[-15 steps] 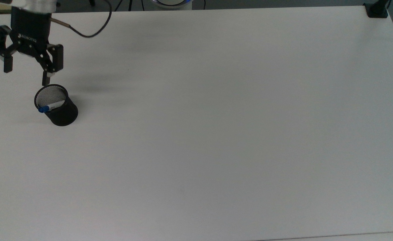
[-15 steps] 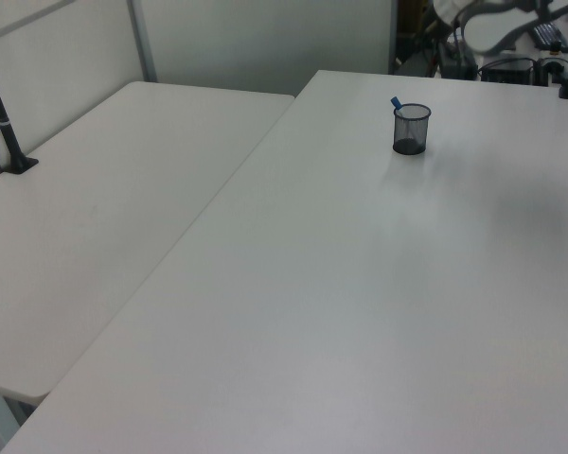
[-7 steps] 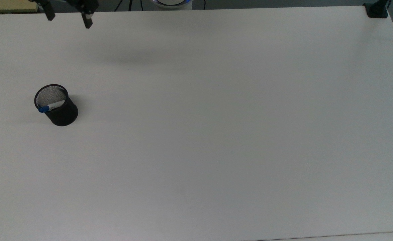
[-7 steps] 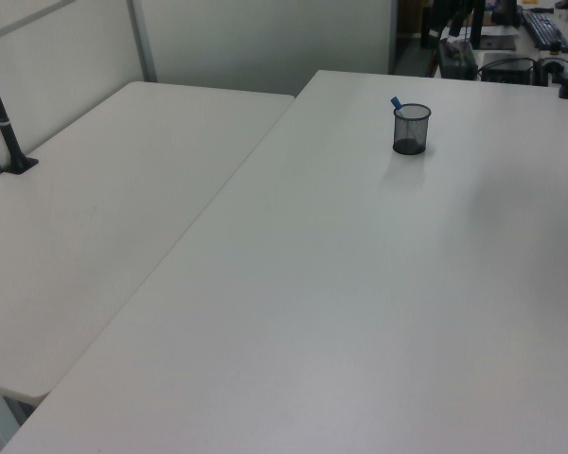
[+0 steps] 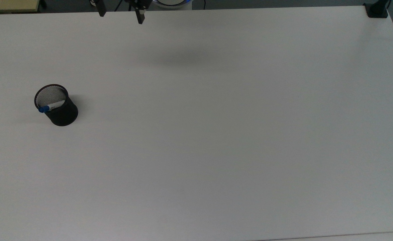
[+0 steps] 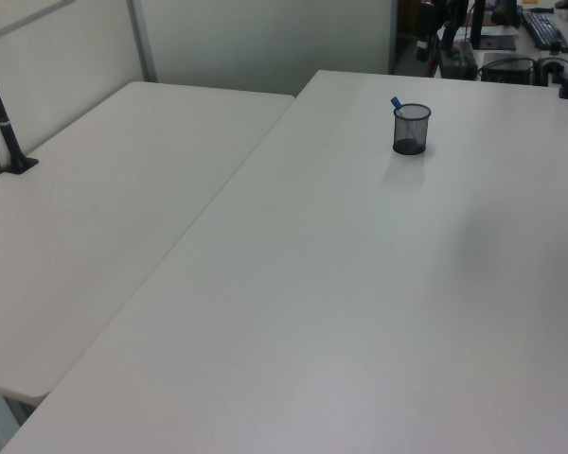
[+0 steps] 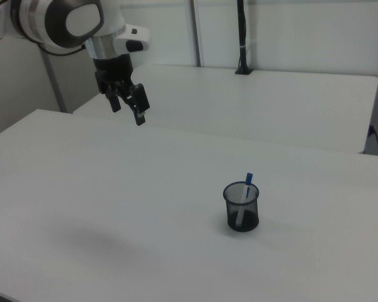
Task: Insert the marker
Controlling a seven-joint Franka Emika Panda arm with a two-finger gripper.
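**White table, marker home in the cup, gripper up and away**

White tabletop [image 5: 216, 134] fills the frame from edge to edge in the top view, bare but for one object at its left side; a second white table [image 6: 104, 199] lies alongside it on the left view's left; up at the upper left of the right view hangs the arm [image 7: 69, 22], pale and bulky, with the gripper [image 7: 127, 100] below it, fingers spread wide and nothing between them; in the top view the two fingertips poke in at the top edge, gripper [image 5: 120, 13] well apart from everything; and now the small stuff: the black mesh cup [image 5: 61, 112] stands upright at the left of the top view, and the marker [image 5: 51, 107] is inside it, white barrel leaning against the rim, blue end sticking up over the lip; in the right view the marker [image 7: 246, 189] runs steeply up out of the cup [image 7: 241, 211], long axis close to vertical; from the gripper, the cup lies down and to the right in the right view, a long way off; by my reading, the insertion looks done, and any next move is simply clearing off.
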